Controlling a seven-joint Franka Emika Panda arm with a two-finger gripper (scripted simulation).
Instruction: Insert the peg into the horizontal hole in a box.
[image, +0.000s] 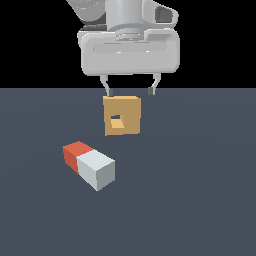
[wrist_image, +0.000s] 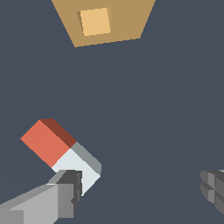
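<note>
The peg (image: 88, 164) lies flat on the dark floor, one half red-orange and the other pale grey-white; the wrist view shows it too (wrist_image: 61, 155), partly under one finger. The tan-orange box (image: 122, 115) stands behind it, its small square hole (image: 116, 122) facing the exterior camera. From the wrist the box (wrist_image: 127, 22) and hole (wrist_image: 95, 21) also show. My gripper (image: 130, 92) hangs open above the floor, in front of the box's top edge, holding nothing. In the wrist view the gripper (wrist_image: 142, 190) has its fingers (wrist_image: 65, 194) wide apart.
A flat dark blue-grey floor (image: 200, 200) spreads around both things, under a black background.
</note>
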